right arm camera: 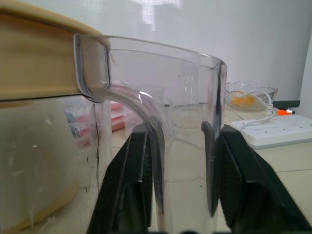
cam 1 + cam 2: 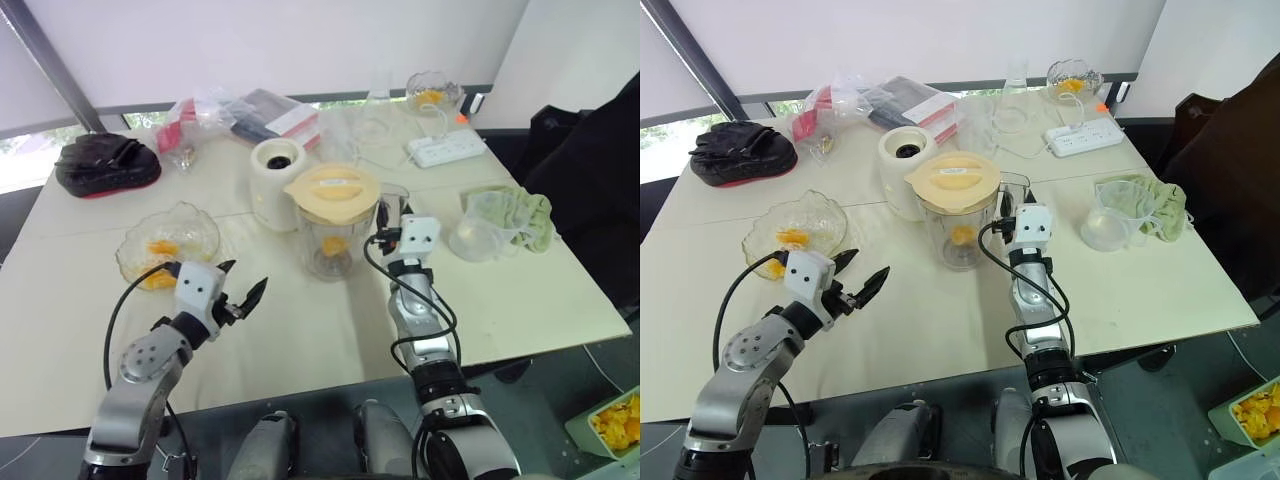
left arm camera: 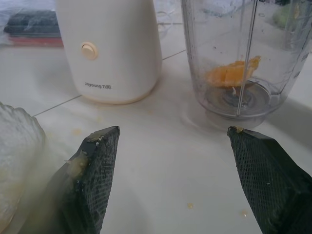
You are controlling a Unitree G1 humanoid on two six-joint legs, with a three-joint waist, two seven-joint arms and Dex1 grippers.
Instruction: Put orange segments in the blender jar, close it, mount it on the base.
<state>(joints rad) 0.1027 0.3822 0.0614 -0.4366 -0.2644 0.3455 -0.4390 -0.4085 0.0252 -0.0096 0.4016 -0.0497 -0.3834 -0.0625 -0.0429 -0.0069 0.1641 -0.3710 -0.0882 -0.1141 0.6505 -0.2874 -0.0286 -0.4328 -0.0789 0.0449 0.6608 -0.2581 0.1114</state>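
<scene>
Blender jar [image 2: 333, 240], lid [image 2: 333, 190] on, orange segment [image 3: 233, 73] inside, at middle of surface [image 2: 300, 330]; base [image 2: 277, 185] just beside, toward far-left corner. Right tool [image 1: 179, 141] part open around handle [image 1: 131, 100]. Left tool [image 2: 248, 277] spread open, empty, nearer front-left corner.

**Operator:** List the non-task items on the table [image 2: 300, 340].

**Technician:** Black bag [image 2: 107, 165] at 10 o'clock, near the edge. Clear plastic bags holding red and dark packets [image 2: 262, 118] at 12 o'clock. White power strip [image 2: 446, 149] at 1 o'clock.

**Operator:** And at 3 o'clock?

**Technician:** Clear plastic jug [image 2: 478, 235], touching a crumpled green cloth [image 2: 535, 215].
</scene>
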